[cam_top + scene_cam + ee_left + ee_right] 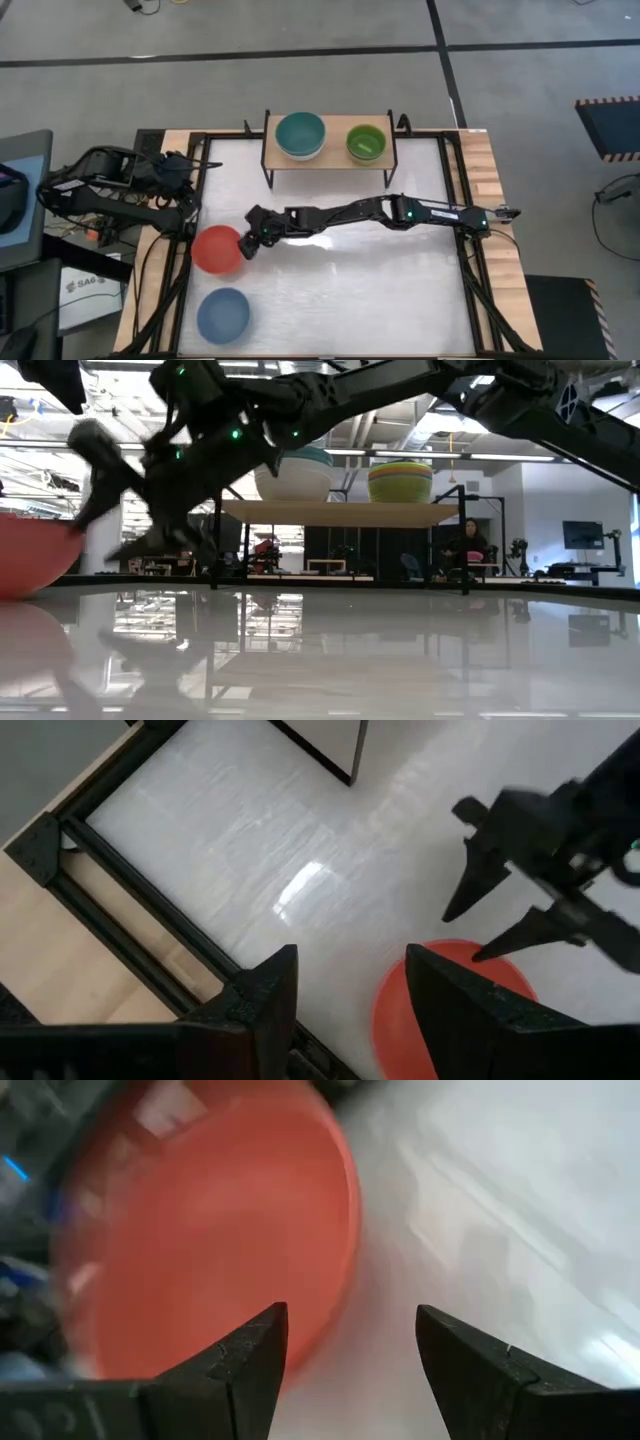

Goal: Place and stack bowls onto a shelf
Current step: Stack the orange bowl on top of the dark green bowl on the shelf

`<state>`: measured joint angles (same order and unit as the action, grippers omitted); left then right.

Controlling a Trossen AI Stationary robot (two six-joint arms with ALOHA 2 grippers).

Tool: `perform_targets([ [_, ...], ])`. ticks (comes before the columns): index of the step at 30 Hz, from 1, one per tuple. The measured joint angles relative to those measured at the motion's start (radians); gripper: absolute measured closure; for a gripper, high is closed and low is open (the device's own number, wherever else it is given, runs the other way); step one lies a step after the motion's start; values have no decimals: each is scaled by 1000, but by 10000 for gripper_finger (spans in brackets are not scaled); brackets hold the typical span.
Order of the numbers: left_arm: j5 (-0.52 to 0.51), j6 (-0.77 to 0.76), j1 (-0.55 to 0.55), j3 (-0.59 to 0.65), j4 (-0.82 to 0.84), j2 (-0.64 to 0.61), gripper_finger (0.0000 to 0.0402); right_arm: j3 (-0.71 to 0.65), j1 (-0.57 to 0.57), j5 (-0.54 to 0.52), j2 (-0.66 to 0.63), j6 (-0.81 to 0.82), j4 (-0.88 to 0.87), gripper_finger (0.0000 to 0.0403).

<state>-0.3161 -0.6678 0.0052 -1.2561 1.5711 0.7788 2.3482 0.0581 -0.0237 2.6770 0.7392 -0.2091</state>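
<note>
Right gripper [248, 243] at red bowl [217, 249], jaws spread, nothing pinched — grasp step. Next: straddle rim, close, carry to shelf [335, 160]. Left gripper [345, 1010] idle — spread.

Robotics lab, framed test table [480, 150], monitors [582, 535], seated person [468, 545], ceiling strip lights

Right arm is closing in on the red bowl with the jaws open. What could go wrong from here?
1. The right gripper, jaws open, sits at the rim of the small round red plastic bowl; a shallow bite could let it slip or skid on the glossy white tabletop.
2. The left gripper waits close by, so the arms may clash.
3. The low wooden shelf already carries a teal-topped stack and a green bowl; placing could knock them.
</note>
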Motion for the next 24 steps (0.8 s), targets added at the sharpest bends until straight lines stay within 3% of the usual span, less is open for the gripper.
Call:
perform_targets([
  [7, 5, 2, 0, 0, 0, 0, 230, -3, 10, 48, 28, 13, -40, 156],
  [11, 4, 11, 0, 0, 0, 0, 230, -3, 14, 35, 28, 12, -74, 179],
  [15, -6, 32, 0, 0, 0, 0, 230, -3, 11, 31, 28, 15, -69, 235],
  [21, -18, 58, 0, 0, 0, 0, 230, -1, 11, 31, 16, 8, -124, 376],
  [24, -23, 60, 0, 0, 0, 0, 230, -2, 12, -1, -24, -16, -201, 378],
])
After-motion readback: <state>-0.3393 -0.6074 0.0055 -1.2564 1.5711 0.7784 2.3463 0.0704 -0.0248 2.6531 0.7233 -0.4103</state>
